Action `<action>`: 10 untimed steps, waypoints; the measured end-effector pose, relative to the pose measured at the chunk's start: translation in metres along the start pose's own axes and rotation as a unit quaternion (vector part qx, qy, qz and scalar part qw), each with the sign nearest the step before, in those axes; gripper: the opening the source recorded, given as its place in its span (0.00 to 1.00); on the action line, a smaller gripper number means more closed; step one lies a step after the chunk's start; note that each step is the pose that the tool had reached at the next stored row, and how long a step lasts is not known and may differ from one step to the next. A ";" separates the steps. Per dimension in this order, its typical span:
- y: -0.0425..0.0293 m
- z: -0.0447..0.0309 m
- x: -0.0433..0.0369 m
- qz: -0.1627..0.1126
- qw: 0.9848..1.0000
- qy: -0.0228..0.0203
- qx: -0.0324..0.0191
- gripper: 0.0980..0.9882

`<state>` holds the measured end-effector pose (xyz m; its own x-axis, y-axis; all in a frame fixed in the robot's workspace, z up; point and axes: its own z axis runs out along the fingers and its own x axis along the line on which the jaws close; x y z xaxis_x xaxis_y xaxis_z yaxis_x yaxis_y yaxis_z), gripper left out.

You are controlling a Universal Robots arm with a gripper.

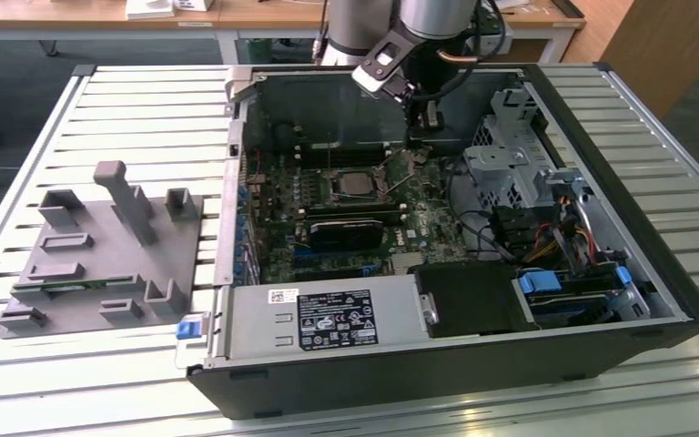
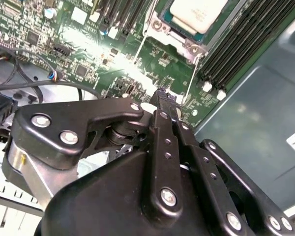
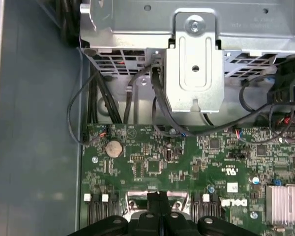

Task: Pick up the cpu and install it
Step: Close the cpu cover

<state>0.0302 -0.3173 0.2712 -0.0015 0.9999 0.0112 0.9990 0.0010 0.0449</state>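
The cpu (image 1: 352, 183), a small square chip with a silver-grey top, lies flat in its socket in the middle of the green motherboard (image 1: 325, 255) inside the open computer case. In the second wrist view the cpu (image 2: 196, 14) sits inside the metal socket frame, with a thin wire lever beside it. My gripper (image 1: 420, 146) hangs inside the case, just to the exterior view's right of the socket. Its black fingers (image 2: 162, 128) are pressed together, with nothing visible between them. The gripper (image 2: 165, 94) has its tips close above the board by the socket frame's corner. The gripper (image 3: 159, 196) also appears in the first wrist view.
A grey fixture tray (image 1: 95, 255) with upright posts lies on the slatted table at the exterior view's left. The case holds a power supply (image 1: 325, 319), a metal drive cage (image 1: 508, 159), black cables (image 3: 157, 103), a black module (image 1: 343, 232) and memory slots (image 2: 236, 39).
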 end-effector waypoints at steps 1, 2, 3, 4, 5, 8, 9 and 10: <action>0.0006 0.0006 0.0000 0.000 1.000 0.000 0.000 0.01; 0.0012 0.0012 0.0000 0.000 1.000 0.000 0.000 0.01; 0.0021 0.0020 0.0001 0.000 1.000 0.000 0.000 0.01; 0.0031 0.0027 0.0001 0.000 1.000 0.000 0.000 0.01; 0.0041 0.0034 0.0002 0.000 1.000 0.000 0.000 0.01; 0.0091 0.0055 0.0011 0.000 1.000 0.000 0.000 0.01; 0.0103 0.0061 0.0013 0.000 1.000 0.000 0.000 0.01; 0.0115 0.0068 0.0015 0.000 1.000 0.000 0.000 0.01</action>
<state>0.0420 -0.3158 0.2649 -0.0016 0.9999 0.0110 0.9990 0.0011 0.0449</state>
